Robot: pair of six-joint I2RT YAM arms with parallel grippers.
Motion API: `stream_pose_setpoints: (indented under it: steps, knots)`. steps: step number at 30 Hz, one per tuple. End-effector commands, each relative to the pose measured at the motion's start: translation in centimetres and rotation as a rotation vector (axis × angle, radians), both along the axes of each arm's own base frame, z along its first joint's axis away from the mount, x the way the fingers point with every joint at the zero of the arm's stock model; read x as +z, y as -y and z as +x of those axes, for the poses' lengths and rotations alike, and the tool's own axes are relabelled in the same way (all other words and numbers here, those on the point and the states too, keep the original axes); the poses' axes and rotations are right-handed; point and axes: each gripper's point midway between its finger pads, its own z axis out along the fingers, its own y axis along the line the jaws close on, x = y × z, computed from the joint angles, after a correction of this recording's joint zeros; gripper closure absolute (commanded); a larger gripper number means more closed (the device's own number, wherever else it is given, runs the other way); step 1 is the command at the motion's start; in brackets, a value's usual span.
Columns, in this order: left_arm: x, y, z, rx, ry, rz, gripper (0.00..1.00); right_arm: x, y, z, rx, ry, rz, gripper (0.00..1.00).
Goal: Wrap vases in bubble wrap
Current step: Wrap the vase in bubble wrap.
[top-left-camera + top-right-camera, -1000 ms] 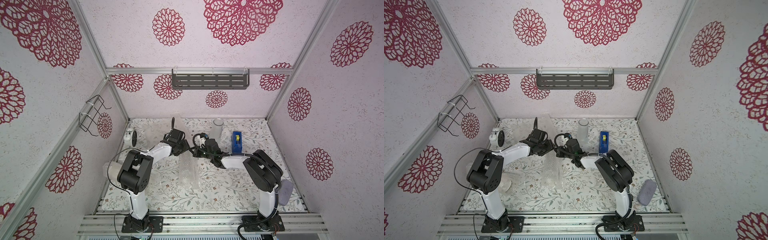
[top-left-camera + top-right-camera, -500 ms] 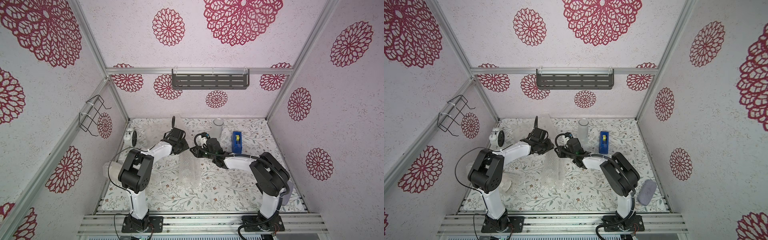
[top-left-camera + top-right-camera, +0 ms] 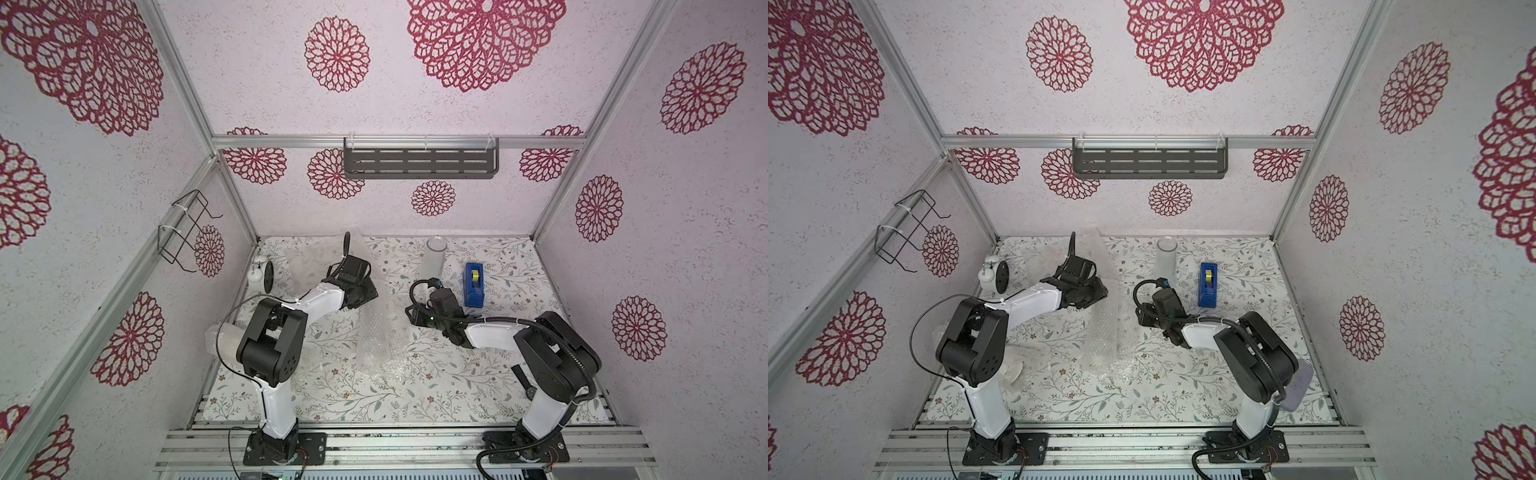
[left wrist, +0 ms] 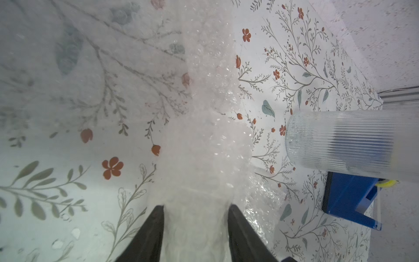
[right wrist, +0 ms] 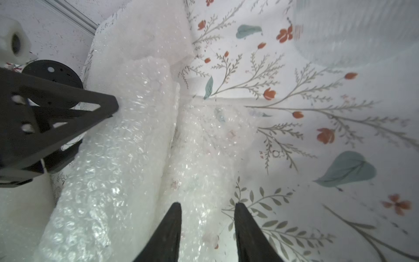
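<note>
In both top views, crinkly, see-through bubble wrap point(image 3: 382, 332) point(image 3: 1106, 332) is lying bunched at mid-table between the two arms. A glass vase point(image 3: 434, 257) is standing upright near the back, just beside a blue tape dispenser point(image 3: 474, 284). The table point(image 3: 374, 399) is showing a floral print, and the white walls point(image 3: 395, 108) are carrying red rosettes.

In the left wrist view, the left gripper point(image 4: 196, 206) is pinching a rolled bundle of the wrap.

In the right wrist view, the right gripper point(image 5: 208, 205) is hanging with fingers spread over the wrap, gripping nothing

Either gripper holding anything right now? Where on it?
Left gripper clamps the bubble wrap roll across its sides; right gripper open, empty.
</note>
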Motion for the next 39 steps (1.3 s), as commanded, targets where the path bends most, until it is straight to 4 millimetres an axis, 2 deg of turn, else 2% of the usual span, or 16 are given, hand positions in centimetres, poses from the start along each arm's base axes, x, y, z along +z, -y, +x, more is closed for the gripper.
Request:
stream_pose_setpoints:
  steps: [1,5,7,11,16,22,26,33,39]
  knots:
    - [-3.6,-0.3,-2.0,-0.019,-0.111,0.07,0.52,0.3,-1.3,0.8,0.013,-0.014,0.08,0.59]
    - [-3.6,-0.1,-2.2,-0.024,-0.112,0.077,0.52,-0.7,-1.7,1.5,0.006,-0.042,0.085,0.61]
    - [-3.6,0.0,-2.2,-0.025,-0.111,0.077,0.52,-0.5,-1.6,1.7,0.006,-0.033,0.091,0.7]
    - [-3.4,0.2,-2.2,-0.03,-0.109,0.084,0.52,1.4,-1.8,1.8,0.021,0.017,0.097,0.87]
    - [-3.1,0.4,-2.2,-0.037,-0.103,0.084,0.52,4.3,-3.4,1.7,0.079,0.069,0.166,1.0]
    - [-2.9,0.9,-2.4,-0.046,-0.099,0.081,0.52,7.2,-6.7,1.8,0.165,0.099,0.254,1.0]
    - [-2.6,0.9,-2.4,-0.048,-0.095,0.077,0.52,8.2,-8.6,1.6,0.208,0.112,0.275,1.0]
    - [-1.6,1.7,-2.5,-0.057,-0.076,0.031,0.52,6.8,-10.5,1.3,0.249,0.084,0.288,0.97]
    - [0.0,2.5,-2.6,-0.073,-0.048,-0.039,0.47,6.2,-11.1,0.7,0.27,0.085,0.298,0.84]
